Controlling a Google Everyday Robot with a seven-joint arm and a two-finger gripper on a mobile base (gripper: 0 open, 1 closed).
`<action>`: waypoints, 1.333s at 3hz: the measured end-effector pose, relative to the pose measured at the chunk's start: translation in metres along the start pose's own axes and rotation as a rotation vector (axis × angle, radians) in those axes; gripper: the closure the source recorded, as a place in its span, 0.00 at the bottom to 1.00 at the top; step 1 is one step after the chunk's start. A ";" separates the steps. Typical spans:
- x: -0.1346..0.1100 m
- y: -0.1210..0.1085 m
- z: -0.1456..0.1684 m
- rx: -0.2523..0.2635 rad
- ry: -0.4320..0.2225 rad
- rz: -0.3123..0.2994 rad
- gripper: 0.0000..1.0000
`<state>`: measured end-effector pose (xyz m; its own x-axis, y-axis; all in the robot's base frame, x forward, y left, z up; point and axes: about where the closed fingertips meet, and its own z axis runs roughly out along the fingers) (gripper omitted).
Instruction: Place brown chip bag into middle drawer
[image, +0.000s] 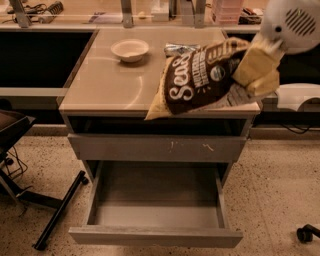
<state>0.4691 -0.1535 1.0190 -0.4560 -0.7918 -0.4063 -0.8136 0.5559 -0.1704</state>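
Observation:
The brown chip bag (200, 80), dark brown with cream-yellow edges and white lettering, hangs tilted above the counter's front right part. Its lower left corner points down toward the counter edge. My gripper (257, 70), with yellow fingers under a white wrist, is at the upper right, shut on the bag's right end. The middle drawer (155, 236) is pulled out below, and its long gray tray (157, 212) is open to view. It lies below and in front of the bag.
A gray drawer front with pale scratch marks (157, 147) sits shut above the open drawer. A white bowl (130, 50) and a small silvery packet (181, 48) lie on the beige counter (105, 85). A dark chair base (55, 212) stands at the left, and a caster (306, 233) at the right.

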 end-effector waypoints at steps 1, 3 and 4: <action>0.024 0.032 0.020 -0.038 -0.100 0.108 1.00; 0.158 0.075 0.112 -0.141 -0.135 0.451 1.00; 0.184 0.100 0.135 -0.190 -0.080 0.484 1.00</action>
<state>0.3525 -0.2097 0.8057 -0.7725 -0.4300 -0.4673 -0.5715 0.7916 0.2162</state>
